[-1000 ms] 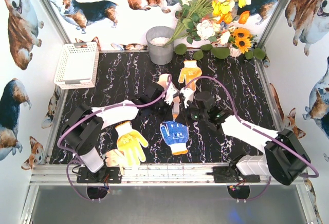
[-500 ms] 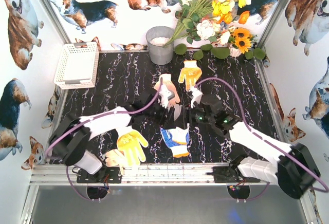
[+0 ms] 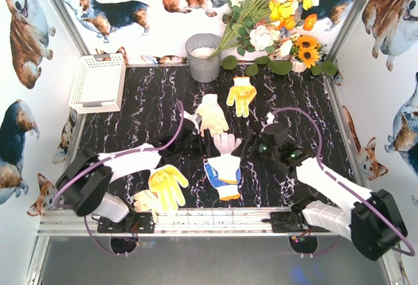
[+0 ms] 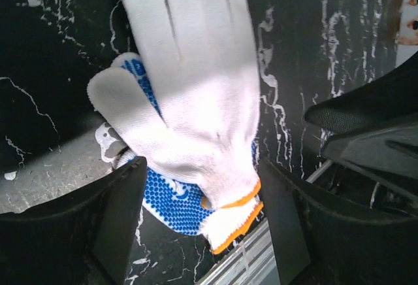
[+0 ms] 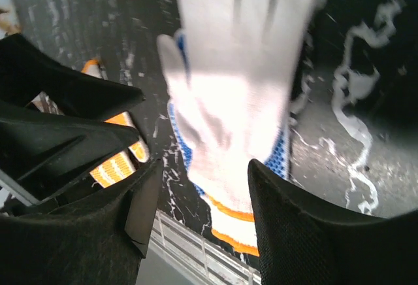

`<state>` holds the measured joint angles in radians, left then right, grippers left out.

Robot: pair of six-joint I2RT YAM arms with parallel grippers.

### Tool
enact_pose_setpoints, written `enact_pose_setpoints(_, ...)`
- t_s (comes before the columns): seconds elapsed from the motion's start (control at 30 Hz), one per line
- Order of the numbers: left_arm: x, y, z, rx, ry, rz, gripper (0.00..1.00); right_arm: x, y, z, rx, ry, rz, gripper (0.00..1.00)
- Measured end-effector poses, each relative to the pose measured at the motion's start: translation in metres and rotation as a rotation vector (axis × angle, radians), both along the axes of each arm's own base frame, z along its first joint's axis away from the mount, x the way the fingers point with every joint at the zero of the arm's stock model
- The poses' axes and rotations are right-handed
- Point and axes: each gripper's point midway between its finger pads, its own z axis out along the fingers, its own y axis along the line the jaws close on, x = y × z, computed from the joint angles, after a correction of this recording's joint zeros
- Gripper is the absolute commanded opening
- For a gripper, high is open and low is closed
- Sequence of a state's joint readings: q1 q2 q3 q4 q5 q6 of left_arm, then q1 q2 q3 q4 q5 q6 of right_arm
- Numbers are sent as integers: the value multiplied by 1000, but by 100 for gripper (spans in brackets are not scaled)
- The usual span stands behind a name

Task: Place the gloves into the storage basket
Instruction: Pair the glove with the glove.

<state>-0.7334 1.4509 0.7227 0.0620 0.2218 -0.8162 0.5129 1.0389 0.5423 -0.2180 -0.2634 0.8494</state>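
Left pincer (image 4: 202, 190) hangs spread over the desk (image 3: 150, 102), jaws wide and holding nothing. Directly beneath it, framed by its two fingers, lies a white glove (image 4: 189, 102) with an orange cuff, resting flat on top of a blue glove (image 4: 171, 199). Right pincer (image 5: 204, 180) faces the same pair from the opposite side, equally spread and empty, so the stacked gloves sit between the two pincers, which are near each other. Outward from the left pincer, a yellow glove (image 3: 166, 184) lies back toward the arm's base, a cream glove (image 3: 212, 112) just beyond the fingers, and an orange-yellow glove (image 3: 241, 94) farther still. The storage basket (image 3: 121, 82) stands well apart, at the far left corner past the left pincer.

The step in hand looks like laying the white glove onto the blue one. Done well, both pincers should let go of the white glove, then draw aside to avoid a clash. The jaws should open wide enough to leave the white glove flat on the blue one. A straight lift should come before any swing away.
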Motion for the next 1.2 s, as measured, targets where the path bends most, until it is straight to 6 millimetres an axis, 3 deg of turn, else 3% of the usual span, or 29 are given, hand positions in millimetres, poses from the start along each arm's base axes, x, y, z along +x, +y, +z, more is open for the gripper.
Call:
enact_pose_setpoints(0.2,3,-1,-27,10,99,69,57,-15,-13,-54,-29,206,-97,52)
enact_pose_setpoints(0.37,10,1,-34,6,123,110,53,-17,-21,-79,-27,287,-155,46)
enact_pose_setpoints(0.7,15,19,-50,20,157,181,50,-2,-14,-84,39,297,-157,34)
enact_pose_setpoints(1.2,25,11,-58,-21,161,173,36,6,-8,-82,58,273,-131,32)
